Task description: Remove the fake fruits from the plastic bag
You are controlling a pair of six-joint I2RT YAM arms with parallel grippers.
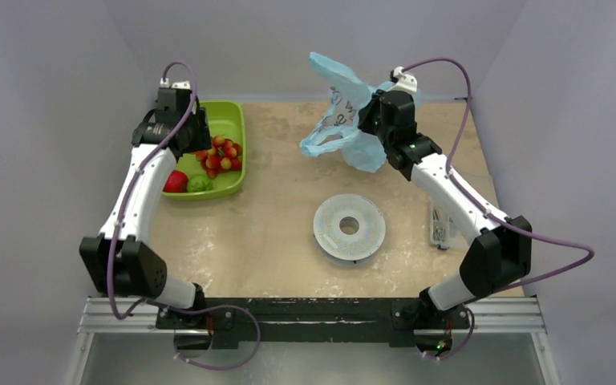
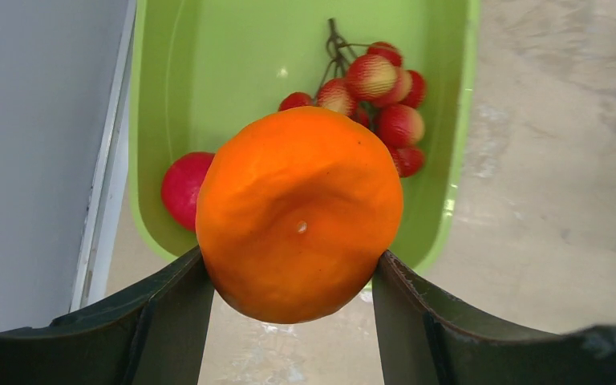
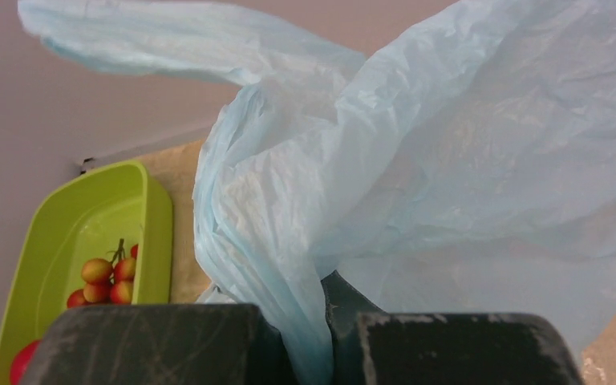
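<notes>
The left gripper (image 2: 293,258) has its fingers clamped on a glossy orange plastic fruit (image 2: 299,212) above the lime-green plastic tray (image 2: 208,64), where a cluster of small red balls (image 2: 377,96), a red round piece (image 2: 183,188) and a green one (image 1: 200,184) lie. The right gripper (image 3: 321,337) has its fingers pinched tight on the crinkly light-blue plastic bag (image 3: 449,160), lifted off the beige table (image 1: 273,233).

tan mottled tabletop (image 1: 273,233), scuffed pale in patches. plain lilac-grey walls (image 1: 40,120) close in at 9, 12 and 3 o'clock. light soft, even.
</notes>
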